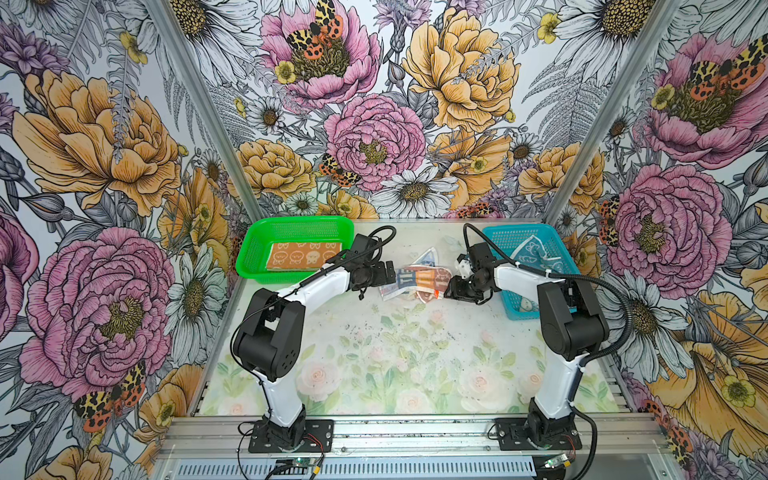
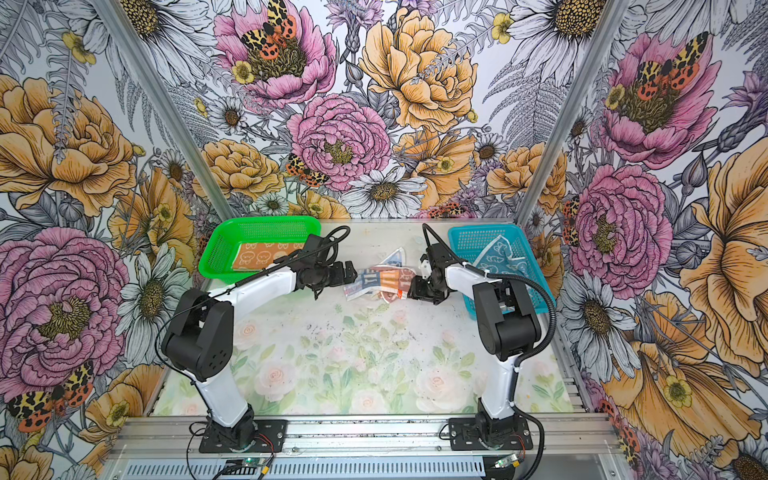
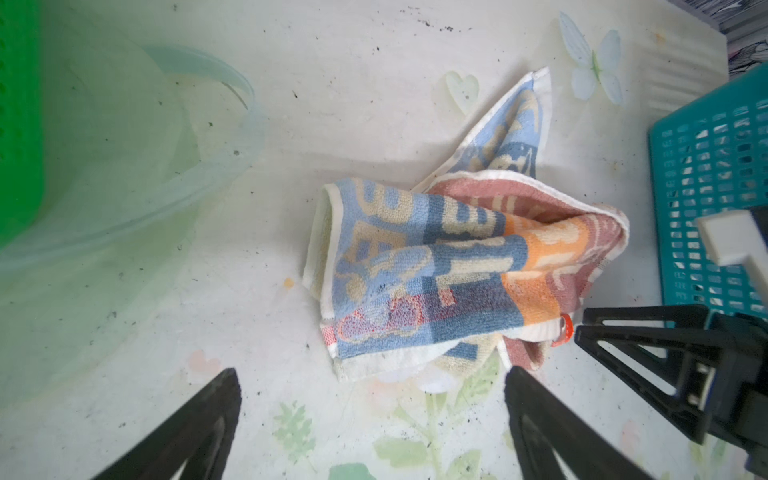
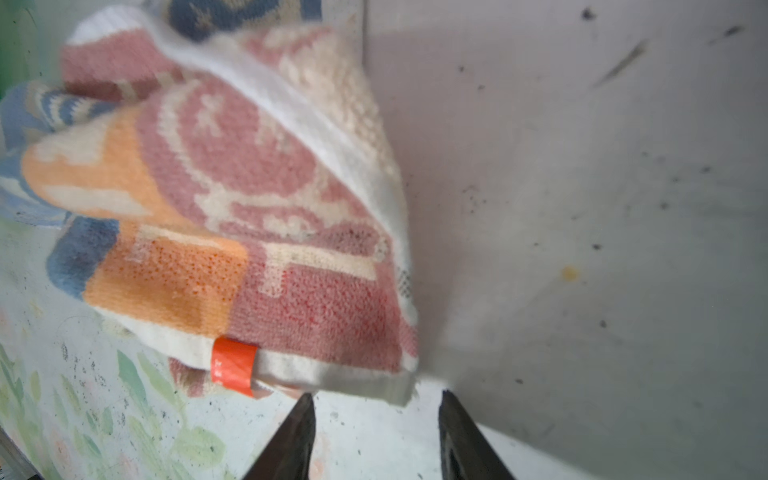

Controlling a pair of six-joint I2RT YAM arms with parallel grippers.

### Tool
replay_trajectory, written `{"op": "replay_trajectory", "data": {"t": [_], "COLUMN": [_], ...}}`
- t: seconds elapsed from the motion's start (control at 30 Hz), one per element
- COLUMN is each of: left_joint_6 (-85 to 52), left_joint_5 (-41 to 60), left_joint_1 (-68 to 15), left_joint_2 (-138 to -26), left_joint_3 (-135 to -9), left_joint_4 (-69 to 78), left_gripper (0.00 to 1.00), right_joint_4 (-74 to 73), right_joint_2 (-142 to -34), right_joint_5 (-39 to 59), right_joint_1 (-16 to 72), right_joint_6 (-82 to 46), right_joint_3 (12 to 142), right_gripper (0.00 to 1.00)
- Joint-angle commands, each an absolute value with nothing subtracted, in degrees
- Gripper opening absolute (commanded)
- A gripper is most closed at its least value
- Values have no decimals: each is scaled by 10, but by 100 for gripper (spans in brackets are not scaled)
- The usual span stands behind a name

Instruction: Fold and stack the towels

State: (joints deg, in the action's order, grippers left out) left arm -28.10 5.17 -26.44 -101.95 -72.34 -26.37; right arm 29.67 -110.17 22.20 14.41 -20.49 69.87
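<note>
Left arm base [image 1: 291,434] and right arm base [image 1: 536,432]: bolted to the front rail. Surface [image 1: 395,353]: floral print, speckled, bare at the front. Left end effector [image 1: 390,274]: jaws spread wide, empty, just beside the crumpled towel [image 1: 415,280]. Right end effector [image 4: 377,401]: jaws parted, gripping nothing, tips just short of the towel's hem near the orange tag [image 4: 232,365]. Crumpled towel: blue, orange and pink, bunched in several overlapping layers on the surface between the two end effectors, not yet folded. Green basket [image 1: 299,220], far left: orange towel [image 1: 305,255] lying flat inside. Blue basket [image 1: 519,227], far right: blue towel [image 1: 534,251] heaped loose inside. Hazards, as judged: a pinch at the hem may catch the tag alone or several layers at once, lifting the towel bunched instead of spread; both end effectors flank it closely, so reaching inward together risks contact.
</note>
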Motion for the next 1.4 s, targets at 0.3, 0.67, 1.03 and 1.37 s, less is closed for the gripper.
{"op": "replay_trajectory", "data": {"t": [0.3,0.67,1.03,1.37], "left_joint_6": [-286,-274,-246,-223], "left_joint_5": [45,41,5,-68], "left_joint_1": [-289,-298,-320,-335], "left_joint_2": [-1004,-1024,-1103,-1137], "left_joint_3": [-692,-672,-709,-753], "left_joint_4": [-263,-263,-279,-311], "left_gripper": [99,97,76,57], "right_joint_4": [275,273,274,275], "right_joint_2": [-1139,-1150,-1099,-1066], "right_joint_5": [165,145,157,165], "right_joint_1": [171,179,180,180], "right_joint_6": [-215,-214,-217,-218], "right_joint_3": [711,704,694,685], "right_gripper": [39,0,0,0]}}
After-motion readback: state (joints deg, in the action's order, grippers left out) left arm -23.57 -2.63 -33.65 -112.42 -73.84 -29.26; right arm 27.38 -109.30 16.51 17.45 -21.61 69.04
